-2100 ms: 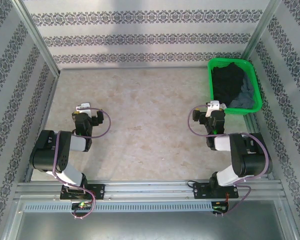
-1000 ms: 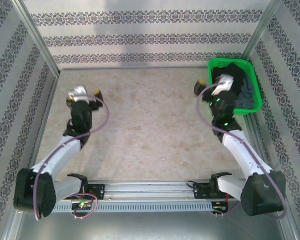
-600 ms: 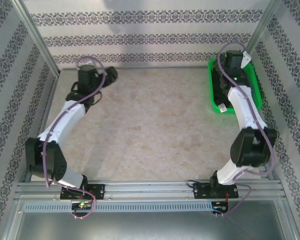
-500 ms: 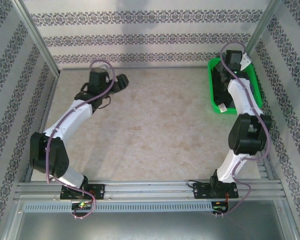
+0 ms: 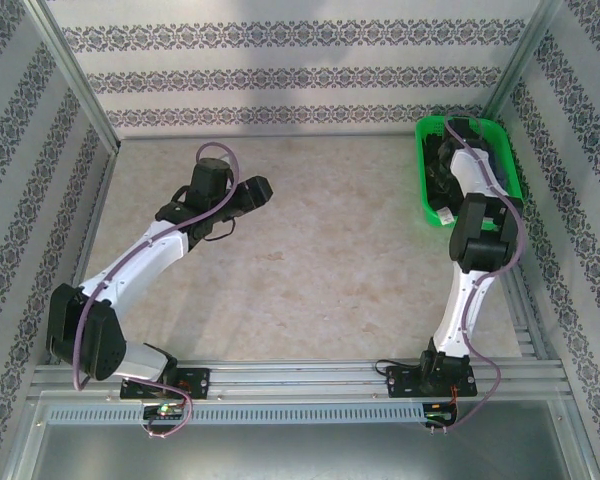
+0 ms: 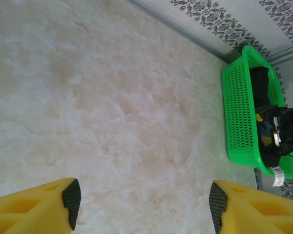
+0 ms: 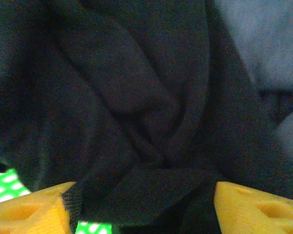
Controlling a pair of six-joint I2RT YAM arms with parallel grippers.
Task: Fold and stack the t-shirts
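At the far right corner of a beige marbled surface [image 5: 310, 240], a green plastic mesh basket [image 5: 421, 175] holding a crumpled black cloth t-shirt [image 7: 136, 97] and a slate grey cloth t-shirt [image 7: 263, 39], right end effector [image 7: 145, 200] spread close over the black folds, left end effector [image 6: 145, 200] spread above bare surface, striped patterned walls [image 5: 280, 70] around.

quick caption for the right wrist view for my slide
Right gripper, jaws apart, straddles a crumpled black t-shirt in the green basket, grey t-shirt beside it.

basket [image 5: 421, 175]: green mesh, far-right corner; table [image 5: 320, 260]: beige marbled; walls [image 5: 280, 75]: patterned
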